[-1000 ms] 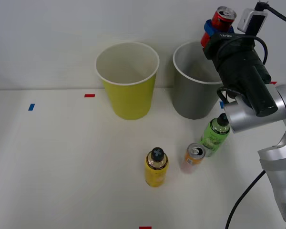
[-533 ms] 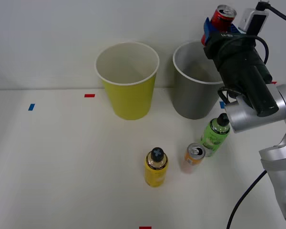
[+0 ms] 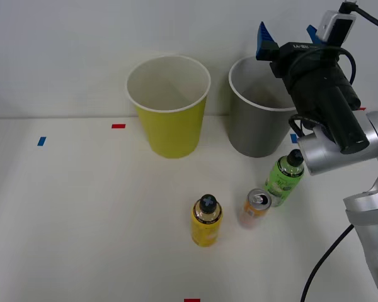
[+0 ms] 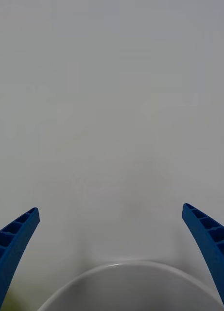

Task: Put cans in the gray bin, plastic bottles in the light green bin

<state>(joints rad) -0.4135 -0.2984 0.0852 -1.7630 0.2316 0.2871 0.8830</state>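
My right gripper (image 3: 288, 34) hangs open above the back rim of the gray bin (image 3: 255, 129), with nothing between its blue fingers (image 3: 264, 39). In the right wrist view the gripper (image 4: 112, 252) spreads wide over the bin's pale rim (image 4: 126, 279). The red can is out of view. An orange can (image 3: 256, 207) stands on the table in front of the gray bin. A green-labelled bottle (image 3: 285, 177) stands just right of it, under my arm. A yellow-labelled bottle (image 3: 206, 221) stands further left. The light green bin (image 3: 170, 116) stands left of the gray bin.
Small red tape marks (image 3: 118, 126) and a blue one (image 3: 41, 141) lie on the white table. A white wall rises close behind the bins. A black cable (image 3: 324, 261) hangs by my arm at the right.
The gripper has opened over the gray bin. The red can it held is gone from between the fingers. The arm has stayed in place.
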